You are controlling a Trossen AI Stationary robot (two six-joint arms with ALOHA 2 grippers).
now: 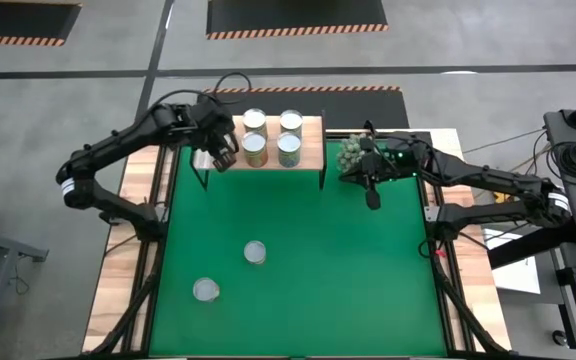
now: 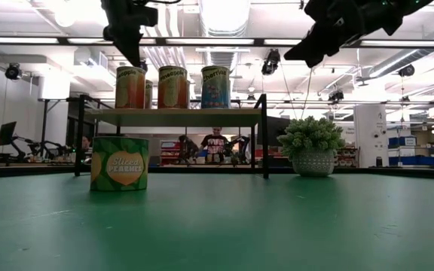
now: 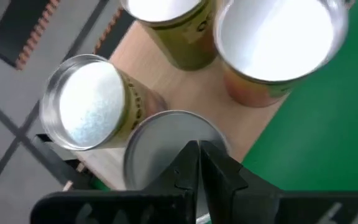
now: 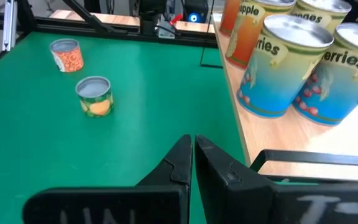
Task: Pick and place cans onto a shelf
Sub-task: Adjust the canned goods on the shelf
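Shelf (image 1: 310, 150): light wood board on thin black legs, at the far edge of the green surface (image 1: 308, 240). We take it as our landmark.

Cans on the shelf: we count 6, set 3 by 2, at (image 1: 254, 121), (image 1: 290, 122), (image 1: 255, 148) and (image 1: 288, 149). In the low view we read orange (image 2: 130, 87), orange-yellow (image 2: 173, 87) and blue (image 2: 215, 86) labels.

Cans off the shelf: 2 upright on the surface, well in front of the shelf. 1 (image 1: 255, 253) lies nearer the shelf, 1 (image 1: 206, 290) farther out. The low view shows a green-labelled can (image 2: 119, 163) standing in front of the shelf's left legs.

Left claw (image 1: 224, 155): above the shelf's left end, right over the front-left can. In its wrist view the fingers (image 3: 199, 163) are pressed together over silver can tops, pinching nothing.

Right claw (image 1: 372, 198): off the shelf's right end, over the surface. In its wrist view the fingers (image 4: 192, 155) are pressed together, empty, with blue-labelled cans (image 4: 280, 65) on the shelf alongside.

Plant (image 1: 352, 152): spiky green, in a pot, just beside the shelf's right end.
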